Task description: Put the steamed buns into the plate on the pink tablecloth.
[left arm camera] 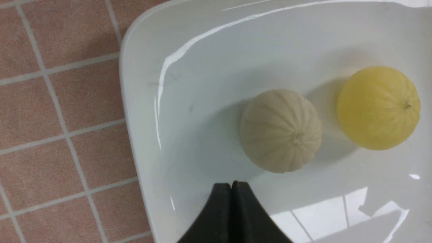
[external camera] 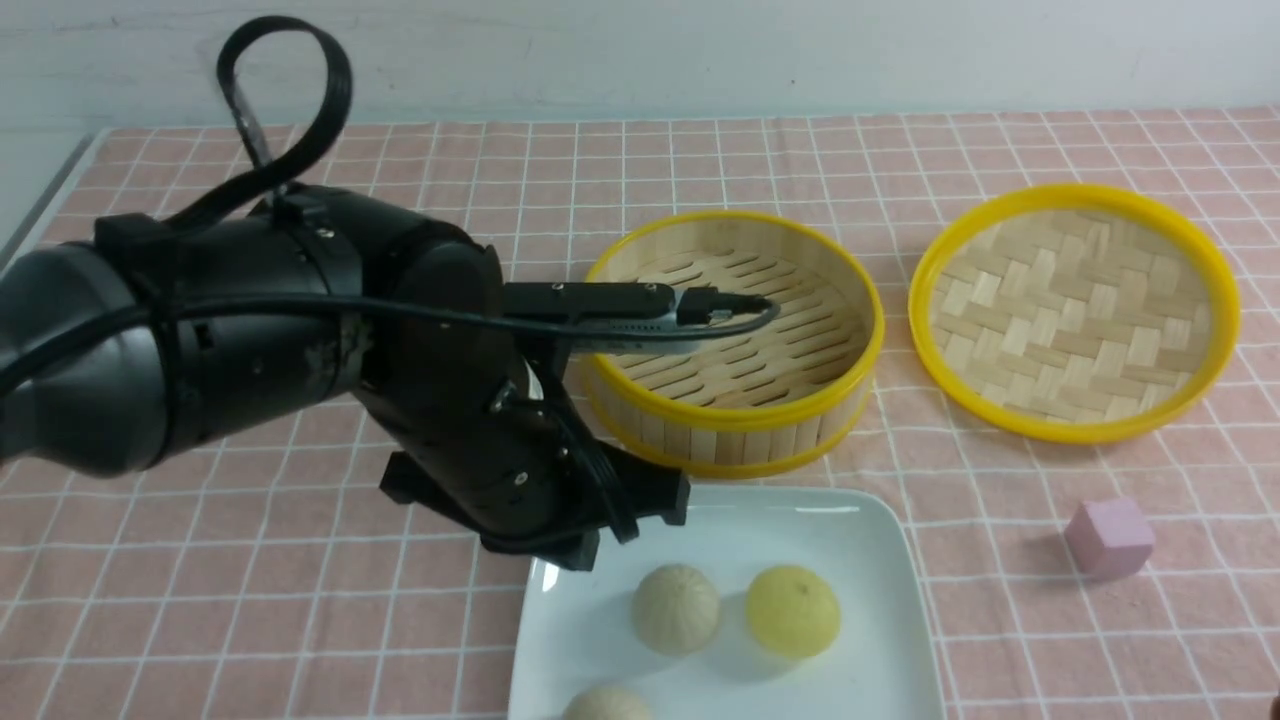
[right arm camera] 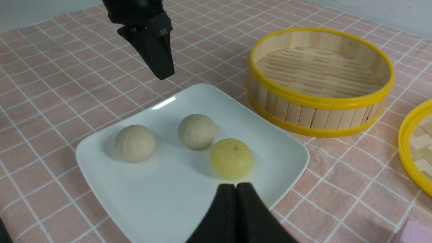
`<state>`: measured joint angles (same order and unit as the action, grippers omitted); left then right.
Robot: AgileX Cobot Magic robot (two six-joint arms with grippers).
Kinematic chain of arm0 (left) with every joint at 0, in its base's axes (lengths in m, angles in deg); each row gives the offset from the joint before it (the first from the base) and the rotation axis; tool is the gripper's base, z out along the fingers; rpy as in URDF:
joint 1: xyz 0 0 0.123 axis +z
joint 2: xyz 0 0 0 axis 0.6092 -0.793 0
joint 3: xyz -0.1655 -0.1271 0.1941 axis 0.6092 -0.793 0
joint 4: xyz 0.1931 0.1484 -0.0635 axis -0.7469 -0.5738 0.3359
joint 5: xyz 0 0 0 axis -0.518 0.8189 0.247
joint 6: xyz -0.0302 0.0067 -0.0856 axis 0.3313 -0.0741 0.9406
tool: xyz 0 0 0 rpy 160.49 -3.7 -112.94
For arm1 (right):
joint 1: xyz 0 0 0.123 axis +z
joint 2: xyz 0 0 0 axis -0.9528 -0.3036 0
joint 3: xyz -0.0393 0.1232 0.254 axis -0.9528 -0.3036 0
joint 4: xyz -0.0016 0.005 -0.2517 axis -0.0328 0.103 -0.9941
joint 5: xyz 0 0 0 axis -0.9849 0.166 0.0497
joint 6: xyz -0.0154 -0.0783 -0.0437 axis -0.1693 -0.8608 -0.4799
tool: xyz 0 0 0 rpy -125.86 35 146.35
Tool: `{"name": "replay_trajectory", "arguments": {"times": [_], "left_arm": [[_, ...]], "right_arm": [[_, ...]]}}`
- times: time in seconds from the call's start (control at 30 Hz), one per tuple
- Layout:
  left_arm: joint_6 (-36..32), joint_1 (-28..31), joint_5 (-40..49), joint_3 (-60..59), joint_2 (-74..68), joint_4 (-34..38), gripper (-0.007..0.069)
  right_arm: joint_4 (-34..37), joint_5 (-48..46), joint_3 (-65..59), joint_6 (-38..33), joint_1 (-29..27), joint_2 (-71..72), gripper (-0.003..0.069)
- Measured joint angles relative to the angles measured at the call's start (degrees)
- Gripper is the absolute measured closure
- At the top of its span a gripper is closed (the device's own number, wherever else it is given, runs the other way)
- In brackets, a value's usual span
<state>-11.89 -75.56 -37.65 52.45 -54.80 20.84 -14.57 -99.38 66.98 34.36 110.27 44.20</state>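
All three steamed buns lie in the white square plate (external camera: 870, 560) on the pink tablecloth (external camera: 200, 600): a beige one (external camera: 676, 608), the yellow one (external camera: 793, 610) and a second beige one (external camera: 605, 705) at the frame's bottom edge. My left gripper (external camera: 578, 558) is shut and empty, hovering above the plate's far left corner. In the left wrist view its tips (left arm camera: 231, 184) sit near the beige bun (left arm camera: 280, 130), beside the yellow bun (left arm camera: 378, 107). My right gripper (right arm camera: 235, 185) is shut and empty, held back from the plate and pointing toward it.
An empty bamboo steamer (external camera: 735, 340) with a yellow rim stands behind the plate. Its woven lid (external camera: 1075, 310) lies to the right. A small pink cube (external camera: 1108, 537) sits on the cloth right of the plate. The left arm covers much of the left side.
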Motion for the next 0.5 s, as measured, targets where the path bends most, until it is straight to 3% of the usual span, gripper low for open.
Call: {"name": "replay_trajectory", "arguments": {"times": [0.5], "left_arm": [[0.0, 0.0, 0.0, 0.0, -0.05, -2.02, 0.0609]], "right_arm": [[0.19, 0.0, -0.36, -0.2, 0.0, 0.36, 0.0659]]}}
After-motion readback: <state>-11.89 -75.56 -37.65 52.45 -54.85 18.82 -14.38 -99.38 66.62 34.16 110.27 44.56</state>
